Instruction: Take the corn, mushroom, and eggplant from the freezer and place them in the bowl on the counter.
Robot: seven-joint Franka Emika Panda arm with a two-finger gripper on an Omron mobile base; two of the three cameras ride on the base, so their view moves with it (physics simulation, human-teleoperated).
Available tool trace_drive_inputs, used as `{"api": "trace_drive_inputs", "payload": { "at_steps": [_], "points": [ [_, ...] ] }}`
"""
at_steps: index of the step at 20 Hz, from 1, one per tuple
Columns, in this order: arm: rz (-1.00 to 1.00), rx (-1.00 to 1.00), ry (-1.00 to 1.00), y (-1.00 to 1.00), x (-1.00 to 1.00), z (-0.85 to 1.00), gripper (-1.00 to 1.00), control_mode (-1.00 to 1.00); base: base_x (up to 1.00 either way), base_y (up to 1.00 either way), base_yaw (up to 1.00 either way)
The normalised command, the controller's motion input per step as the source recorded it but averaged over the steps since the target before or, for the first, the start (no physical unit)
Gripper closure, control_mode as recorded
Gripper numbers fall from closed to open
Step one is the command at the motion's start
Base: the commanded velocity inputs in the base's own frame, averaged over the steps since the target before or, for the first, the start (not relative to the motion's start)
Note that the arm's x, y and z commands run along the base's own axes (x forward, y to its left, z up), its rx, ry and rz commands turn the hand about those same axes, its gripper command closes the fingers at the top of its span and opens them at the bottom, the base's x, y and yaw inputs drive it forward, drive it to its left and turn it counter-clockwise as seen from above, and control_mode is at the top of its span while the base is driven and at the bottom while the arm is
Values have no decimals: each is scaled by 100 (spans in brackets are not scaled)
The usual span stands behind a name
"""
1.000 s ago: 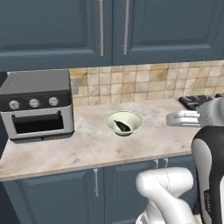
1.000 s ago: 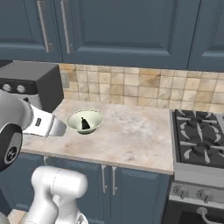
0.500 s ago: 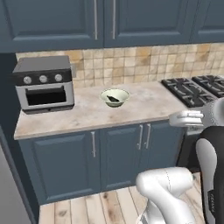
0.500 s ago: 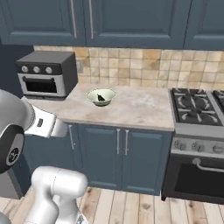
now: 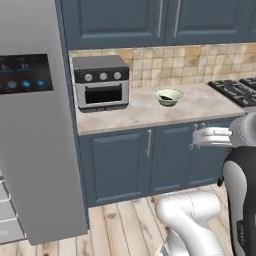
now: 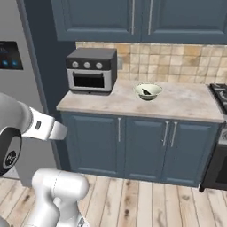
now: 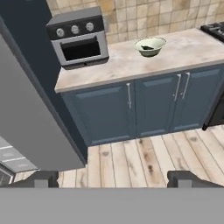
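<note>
Centre frame, the pale bowl [image 6: 148, 91] holding a dark eggplant [image 6: 146, 92] sits on the beige counter [image 6: 177, 103], right of the toaster oven [image 6: 91, 71] at upper left.

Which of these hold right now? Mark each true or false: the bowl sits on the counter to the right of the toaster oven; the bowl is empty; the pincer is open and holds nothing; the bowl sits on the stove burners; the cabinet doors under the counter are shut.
1. The bowl sits on the counter, right of the toaster oven. True.
2. The bowl is empty. False: a small dark item lies inside it, likely the eggplant.
3. The pincer is open and holds nothing. True.
4. The bowl sits on the stove burners. False: it rests on the stone worktop, left of the stove.
5. The cabinet doors under the counter are shut. True.
</note>
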Motion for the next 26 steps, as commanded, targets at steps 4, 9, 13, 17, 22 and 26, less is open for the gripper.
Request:
{"api": "trace_drive_inputs", "payload": {
  "at_steps": [4,9,13,17,22,26],
  "points": [
    [0,0,0,0,0,0,-100,100,4,100,0],
    [0,0,0,0,0,0,-100,100,30,100,1],
    [0,0,0,0,0,0,-100,100,52,100,1],
    [0,0,0,0,0,0,-100,100,100,83,8],
    [0,0,0,0,0,0,-100,100,79,94,4],
    [0,0,0,0,0,0,-100,100,6,79,0]
  ]
}}
